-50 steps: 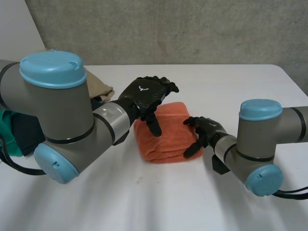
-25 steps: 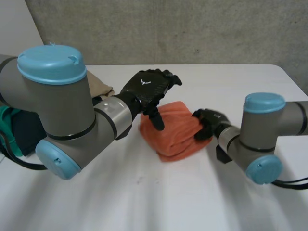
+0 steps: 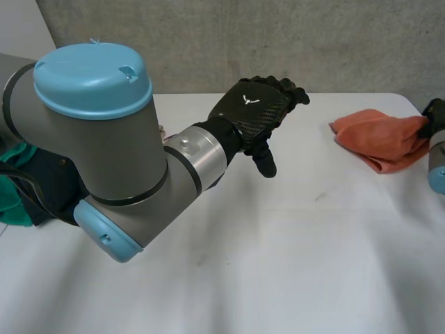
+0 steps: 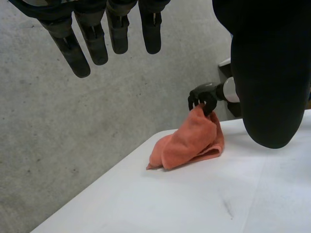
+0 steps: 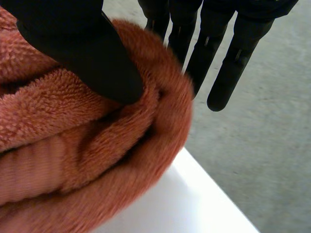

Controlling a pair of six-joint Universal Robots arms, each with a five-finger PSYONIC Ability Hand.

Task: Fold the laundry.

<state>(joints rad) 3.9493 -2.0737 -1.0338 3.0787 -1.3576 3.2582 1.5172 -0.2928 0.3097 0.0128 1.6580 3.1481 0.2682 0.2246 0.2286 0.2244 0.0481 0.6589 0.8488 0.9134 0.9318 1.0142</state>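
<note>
1. The folded orange towel (image 3: 379,139) lies at about 2 o'clock on the table (image 3: 278,264) in the head view, near the table's edge
2. The right hand (image 3: 437,113) is clamped on the towel's 3 o'clock end, with the thumb (image 5: 82,53) pressed on the fold and the fingers (image 5: 232,68) straight behind it
3. The left hand (image 3: 259,110) hovers over the table at 9 o'clock of the towel and well apart from it, its fingers straight, apart and holding nothing
4. Green and dark clothes (image 3: 35,184) lie at 9 o'clock, behind the left arm (image 3: 97,139)
</note>
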